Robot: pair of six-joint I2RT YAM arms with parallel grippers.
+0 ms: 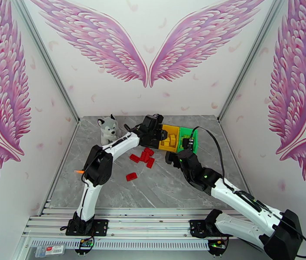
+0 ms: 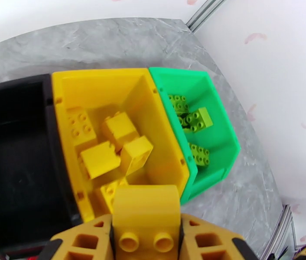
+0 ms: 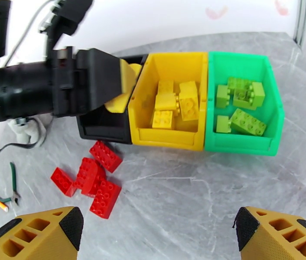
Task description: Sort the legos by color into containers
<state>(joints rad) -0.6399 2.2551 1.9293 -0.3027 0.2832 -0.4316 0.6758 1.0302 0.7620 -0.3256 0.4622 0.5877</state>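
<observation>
left tool gripping yellow lego at yellow bin, right tool spread wide

Bare grey marble tabletop lay open before the three joined plastic bins; scattered red studded bricks crowded its left, and the left gripper hung above the bins' left end.

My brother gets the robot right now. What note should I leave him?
Left gripper: shut on a yellow lego, by the yellow bin.
Right gripper: open, empty, above the table.
Done: yellow legos in the yellow bin, green legos in the green bin.
Left: drop the held yellow one. Then the red legos, lying on the table by the black bin, probably go in it.
</observation>
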